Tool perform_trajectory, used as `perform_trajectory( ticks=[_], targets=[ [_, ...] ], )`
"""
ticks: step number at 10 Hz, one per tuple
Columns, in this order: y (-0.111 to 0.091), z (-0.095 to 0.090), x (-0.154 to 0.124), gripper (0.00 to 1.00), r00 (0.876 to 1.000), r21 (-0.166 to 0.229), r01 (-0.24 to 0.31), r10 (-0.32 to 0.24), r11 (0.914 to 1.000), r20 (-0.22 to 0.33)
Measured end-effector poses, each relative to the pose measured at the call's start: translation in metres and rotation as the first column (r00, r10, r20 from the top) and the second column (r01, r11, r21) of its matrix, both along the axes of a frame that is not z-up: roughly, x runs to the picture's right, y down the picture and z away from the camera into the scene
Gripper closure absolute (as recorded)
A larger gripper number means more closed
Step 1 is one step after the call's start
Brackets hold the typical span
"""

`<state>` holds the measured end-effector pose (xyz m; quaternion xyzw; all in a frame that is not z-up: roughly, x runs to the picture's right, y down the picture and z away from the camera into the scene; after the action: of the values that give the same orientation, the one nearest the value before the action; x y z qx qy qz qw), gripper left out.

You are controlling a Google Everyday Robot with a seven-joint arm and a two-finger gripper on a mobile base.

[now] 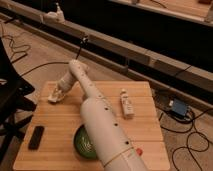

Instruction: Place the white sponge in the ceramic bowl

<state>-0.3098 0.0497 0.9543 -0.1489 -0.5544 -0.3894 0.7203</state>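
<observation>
The white sponge [52,98] is a small off-white block at the far left of the wooden table [145,130]. My gripper [58,93] is right at it, touching or just above it, at the end of my white arm [100,120], which reaches across the table. The ceramic bowl [83,144] is green and glossy. It sits near the front edge of the table, and its right part is hidden behind my arm.
A white bottle with a label [126,103] lies right of my arm. A black rectangular device [36,137] lies at the front left. A black chair [10,95] stands left of the table. Cables and a blue box [177,108] lie on the floor to the right.
</observation>
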Motion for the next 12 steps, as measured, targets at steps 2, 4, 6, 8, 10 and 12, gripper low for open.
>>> perform_trajectory(
  ticks=[2,4,6,8,10,12],
  targets=[
    [-0.001,-0.001,0.003,1.00,1.000,0.007,-0.008,0.008,0.9999,0.006],
    [-0.005,-0.003,0.007,1.00,1.000,0.018,-0.015,0.014,0.9997,0.008],
    [-0.011,-0.007,0.012,1.00,1.000,0.037,-0.024,0.024,0.9990,0.008],
    [-0.015,-0.009,0.015,1.00,1.000,0.052,-0.029,0.029,0.9982,0.007],
    [-0.018,-0.012,0.019,1.00,0.999,0.066,-0.034,0.034,0.9972,0.005],
    [-0.020,-0.018,0.023,1.00,0.999,0.078,-0.038,0.038,0.9963,0.000]
  ],
)
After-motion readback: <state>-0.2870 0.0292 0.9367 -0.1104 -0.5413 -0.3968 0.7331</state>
